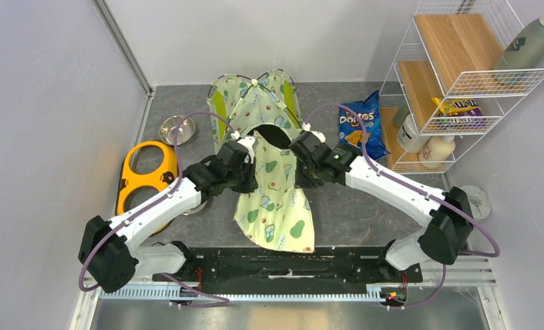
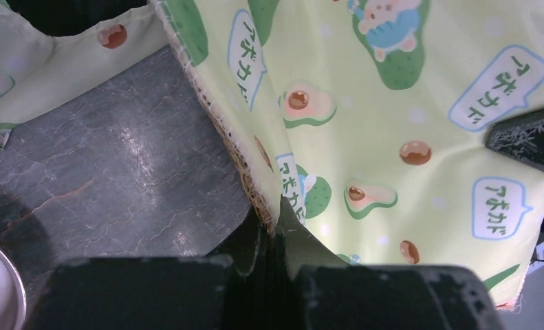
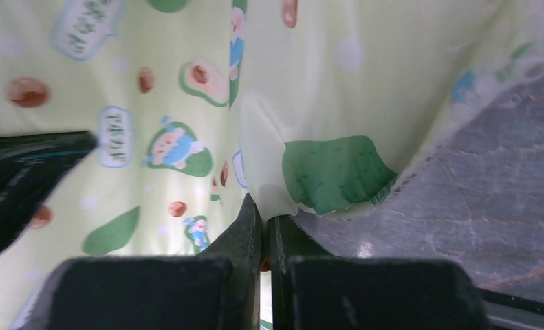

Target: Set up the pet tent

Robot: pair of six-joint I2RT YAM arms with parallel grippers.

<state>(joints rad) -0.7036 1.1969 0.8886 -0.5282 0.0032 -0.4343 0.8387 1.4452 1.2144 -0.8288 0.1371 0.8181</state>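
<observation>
While the left gripper (image 2: 276,220) and right gripper (image 3: 263,214) are pinching the flat avocado-print fabric pad (image 1: 277,201) mid-frame, matched, level feeding into the cream-green dome tent (image 1: 254,103) above is looking wise.

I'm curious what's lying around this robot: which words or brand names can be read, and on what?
"Doritos": on the blue chip bag.
"アボカド": in speech bubbles printed on the avocado-print pad.
"m&m's": on the yellow candy bag; it is small, so this reading is only probable.
Labels on the white bottles: too small to read.
</observation>
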